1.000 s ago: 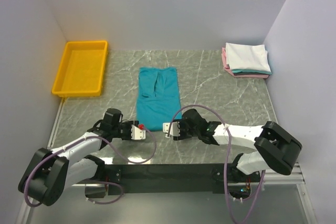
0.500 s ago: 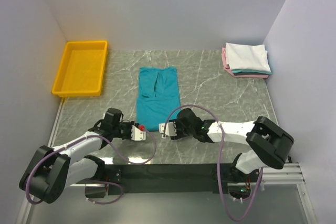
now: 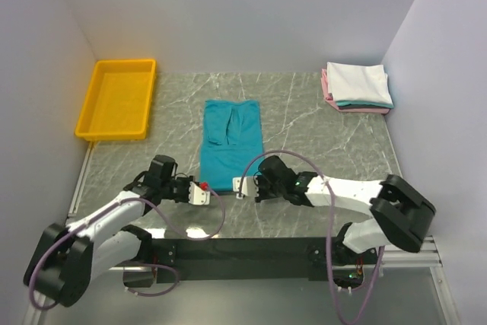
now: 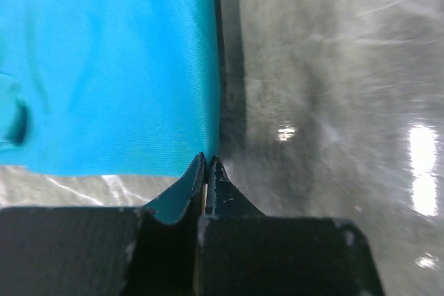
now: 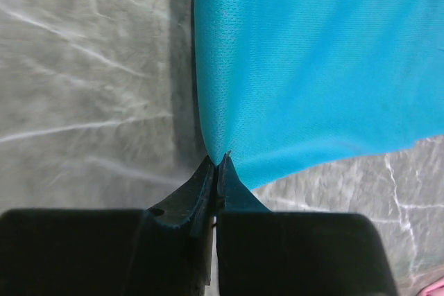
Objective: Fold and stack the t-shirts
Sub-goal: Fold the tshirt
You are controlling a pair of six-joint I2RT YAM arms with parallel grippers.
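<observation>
Left fingers (image 4: 232, 202), right fingers (image 5: 186, 200) pinch teal t-shirt (image 3: 232, 142) (near corners).

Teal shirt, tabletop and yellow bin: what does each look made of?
The teal t-shirt looks like thin, matte knit cloth: the right wrist view shows a fine mesh-like weave, and it creases softly. The tabletop is grey, marble-patterned and glossy, with white veins and light glints; whether it is real stone or printed laminate, I cannot tell. The yellow bin is probably moulded plastic: smooth, one even colour, raised rim.

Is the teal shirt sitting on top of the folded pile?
No, the teal shirt lies mid-table, apart from the folded pile in the far right corner.
</observation>
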